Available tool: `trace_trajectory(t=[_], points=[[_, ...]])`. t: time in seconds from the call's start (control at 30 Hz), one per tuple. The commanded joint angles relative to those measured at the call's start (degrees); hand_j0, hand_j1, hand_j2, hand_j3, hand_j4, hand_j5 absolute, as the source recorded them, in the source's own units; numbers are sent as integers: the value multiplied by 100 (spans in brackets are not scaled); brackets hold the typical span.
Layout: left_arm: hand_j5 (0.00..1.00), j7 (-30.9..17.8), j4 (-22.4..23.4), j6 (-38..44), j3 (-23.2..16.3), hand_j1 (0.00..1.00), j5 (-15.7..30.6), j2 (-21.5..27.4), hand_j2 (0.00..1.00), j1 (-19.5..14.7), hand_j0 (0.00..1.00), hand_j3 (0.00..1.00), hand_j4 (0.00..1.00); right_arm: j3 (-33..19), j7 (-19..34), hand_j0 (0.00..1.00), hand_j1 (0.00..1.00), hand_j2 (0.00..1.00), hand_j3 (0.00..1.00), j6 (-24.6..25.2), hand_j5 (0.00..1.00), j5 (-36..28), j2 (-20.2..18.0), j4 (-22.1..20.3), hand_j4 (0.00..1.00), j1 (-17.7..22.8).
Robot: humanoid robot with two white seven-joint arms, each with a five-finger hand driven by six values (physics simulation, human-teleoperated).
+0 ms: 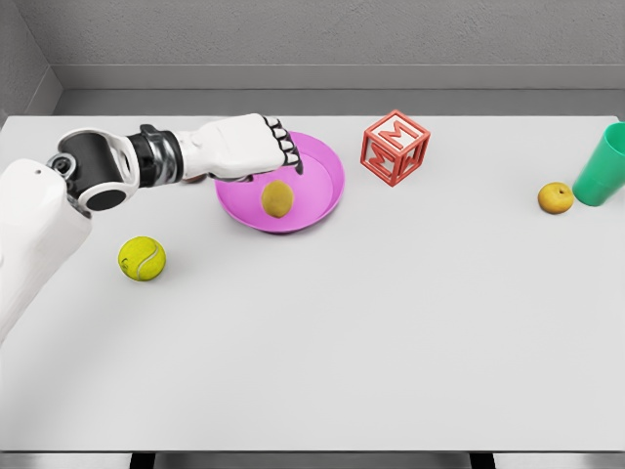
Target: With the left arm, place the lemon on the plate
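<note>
A yellow lemon lies inside the pink plate at the upper middle of the white table. My left hand hovers just above and behind the lemon, over the plate's left part. Its fingers are loosely extended with dark fingertips pointing right, and they hold nothing. The lemon sits apart from the hand. My right arm does not show.
A yellow-green tennis ball rests left of the plate, below my forearm. A red letter cube stands right of the plate. An orange fruit and a green cup sit at the far right edge.
</note>
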Motion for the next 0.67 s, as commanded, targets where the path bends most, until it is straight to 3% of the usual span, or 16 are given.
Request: trace_trajectory(t=[0.0,0.1,0.17,0.23,0.37,0.5,0.63], points=[[82,3,-1,13,10,82,27,8,82,0,82,82,82,1,1,100,100,100,100,0,100,1,0,8,100,0],[81,3,-274,13,37,81,97,131,81,53,81,81,81,1,1,100,100,100,100,0,100,1,0,-1,100,0],[84,21,-327,13,177,84,430,394,84,70,84,84,84,1,1,100,100,100,100,0,100,1,0,7,100,0],[100,39,-493,13,160,100,1090,1018,100,70,100,100,100,1,1,100,100,100,100,0,100,1,0,-1,100,0],[100,39,-986,13,116,100,1978,2143,100,316,100,100,100,1,1,100,100,100,100,0,100,1,0,7,100,0],[100,47,-1170,13,151,100,2373,2935,100,553,100,100,100,1,1,100,100,100,100,0,100,1,0,-1,100,0],[100,162,-1144,13,160,100,2391,3093,100,642,100,100,100,1,1,100,100,100,100,0,100,1,0,-1,100,0]])
